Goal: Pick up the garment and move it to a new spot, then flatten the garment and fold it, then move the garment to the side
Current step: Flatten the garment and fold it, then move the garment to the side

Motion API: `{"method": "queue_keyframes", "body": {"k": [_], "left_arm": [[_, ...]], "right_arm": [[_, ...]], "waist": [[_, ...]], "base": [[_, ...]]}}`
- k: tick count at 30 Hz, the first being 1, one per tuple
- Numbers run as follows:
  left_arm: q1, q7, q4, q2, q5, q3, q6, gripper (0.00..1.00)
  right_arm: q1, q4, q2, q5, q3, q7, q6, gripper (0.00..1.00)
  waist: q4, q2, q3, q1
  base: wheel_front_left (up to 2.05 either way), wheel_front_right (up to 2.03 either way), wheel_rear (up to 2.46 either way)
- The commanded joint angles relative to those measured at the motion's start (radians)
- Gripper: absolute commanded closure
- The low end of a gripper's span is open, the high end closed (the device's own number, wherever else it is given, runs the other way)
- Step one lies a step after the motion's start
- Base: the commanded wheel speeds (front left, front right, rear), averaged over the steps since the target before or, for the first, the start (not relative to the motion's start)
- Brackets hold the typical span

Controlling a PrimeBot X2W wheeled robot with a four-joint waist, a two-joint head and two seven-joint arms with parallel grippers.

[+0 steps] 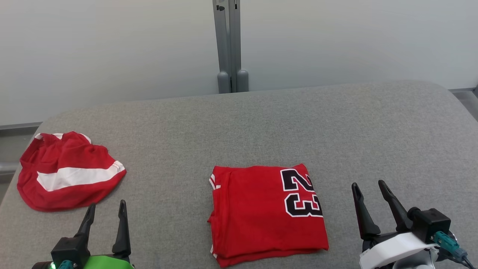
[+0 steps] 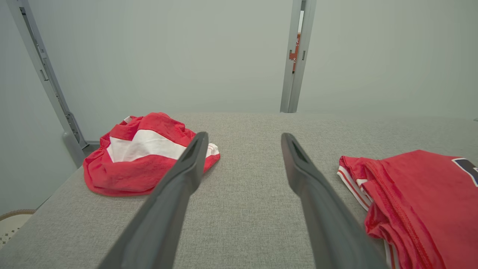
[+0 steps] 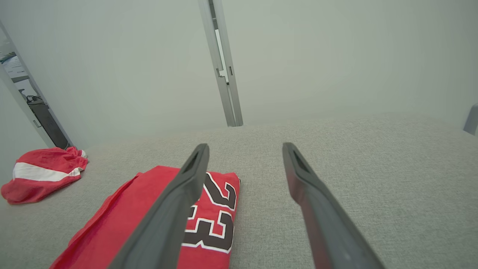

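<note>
A red garment (image 1: 267,213) with a black "23" lies folded into a neat rectangle on the grey table, near the front centre; it also appears at the right of the left wrist view as the garment (image 2: 418,201) and at the lower left of the right wrist view as the garment (image 3: 157,220). My left gripper (image 1: 106,210) stands open at the lower left, well to the left of it, holding nothing. To the garment's right, my right gripper (image 1: 369,189) is open and empty too. Both hover apart from the cloth.
A second red piece with a white stripe (image 1: 67,170) lies crumpled at the table's (image 1: 261,127) far left edge. A grey metal post (image 1: 229,45) rises behind the table against a pale wall. The table's left edge drops off just past the crumpled piece.
</note>
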Motion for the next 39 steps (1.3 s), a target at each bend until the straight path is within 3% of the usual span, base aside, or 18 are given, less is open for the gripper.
{"method": "queue_keyframes", "body": {"k": [1,39], "left_arm": [[0.014,0.000,0.002,0.002,0.014,0.002,-0.003,0.00],[0.019,0.000,0.006,0.010,0.018,-0.003,-0.004,0.00]], "right_arm": [[0.015,-0.008,0.003,-0.007,-0.006,-0.002,-0.002,0.00],[0.039,0.013,0.019,-0.028,-0.011,-0.003,-0.002,0.00]], "waist": [[0.001,-0.0001,-0.001,0.0000],[0.028,-0.0001,-0.008,0.0000]], "base": [[0.00,0.00,0.00],[0.00,0.00,0.00]]}}
